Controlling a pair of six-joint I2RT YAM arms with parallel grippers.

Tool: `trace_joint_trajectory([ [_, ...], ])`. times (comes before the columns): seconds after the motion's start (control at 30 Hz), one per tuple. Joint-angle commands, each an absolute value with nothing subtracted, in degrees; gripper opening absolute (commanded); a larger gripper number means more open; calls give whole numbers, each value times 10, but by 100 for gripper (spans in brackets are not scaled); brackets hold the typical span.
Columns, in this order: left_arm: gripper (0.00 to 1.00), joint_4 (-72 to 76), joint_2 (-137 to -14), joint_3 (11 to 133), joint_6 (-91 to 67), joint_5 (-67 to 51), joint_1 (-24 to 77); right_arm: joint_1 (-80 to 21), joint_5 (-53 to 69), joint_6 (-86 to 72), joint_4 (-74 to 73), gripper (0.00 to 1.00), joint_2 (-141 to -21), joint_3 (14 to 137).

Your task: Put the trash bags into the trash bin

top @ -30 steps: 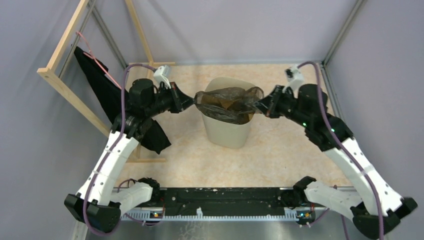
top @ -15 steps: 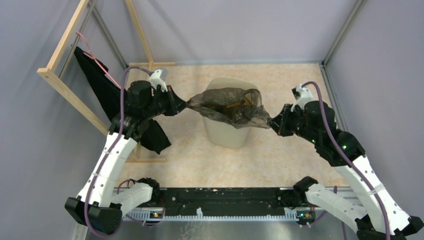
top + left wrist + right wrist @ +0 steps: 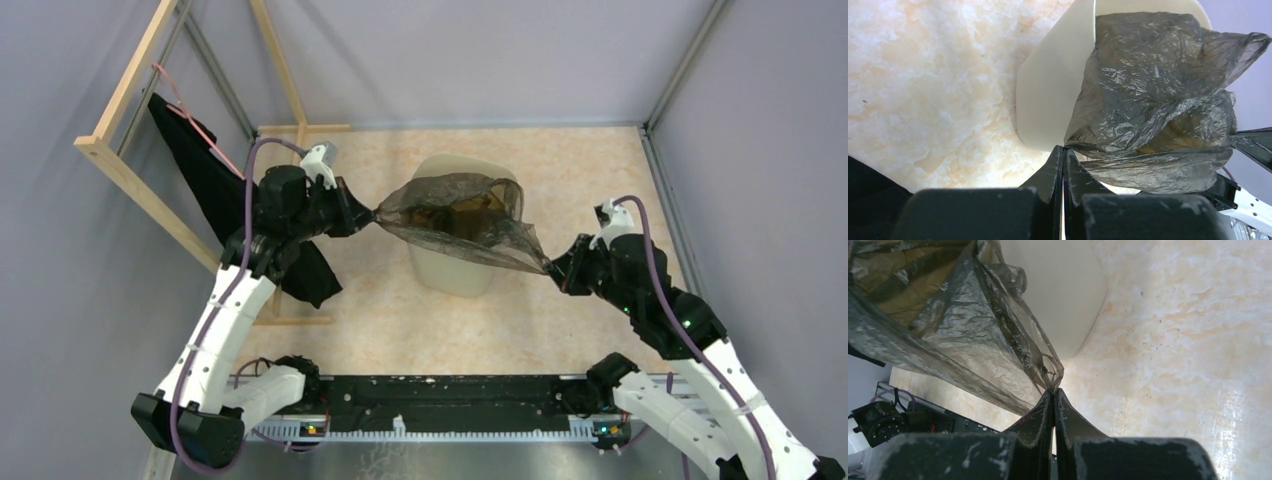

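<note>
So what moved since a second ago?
The right hand pulled back toward the robot's base, away from the trash bin, dragging its pinched corner of the trash bag and stretching the film wider. The left hand kept its grip and hardly moved; the bin stayed put.

White-black arms (image 3: 225, 310), purple cables (image 3: 247, 185), possibly scuffed claw (image 3: 1053, 392)

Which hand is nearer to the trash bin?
Left. The left hand sits just left of the trash bin; the right hand is farther off its right side.
</note>
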State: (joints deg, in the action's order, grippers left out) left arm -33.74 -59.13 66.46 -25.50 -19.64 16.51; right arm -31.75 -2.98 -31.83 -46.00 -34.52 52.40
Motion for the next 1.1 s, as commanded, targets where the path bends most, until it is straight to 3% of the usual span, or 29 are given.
trace_joint_trajectory([
  [0.0, 0, -326, -588, 645, -268, -206, 162, -316, -10, -349, -382, 0, -356, 473],
  [0.27, 0, -260, -622, 602, -295, -246, 161, -316, -74, -351, -269, 0, -377, 396],
  [0.6, 0, -218, -664, 574, -295, -228, 161, -316, -106, -299, -21, 0, -404, 298],
  [0.73, 0, -203, -667, 571, -282, -231, 162, -316, -111, -280, -27, 3, -431, 303],
  [0.87, 14, -257, -663, 589, -250, -206, 161, -317, -128, -274, -120, 7, -453, 348],
  [1.07, 44, -340, -604, 624, -202, -183, 162, -316, -101, -275, -274, 43, -408, 429],
])
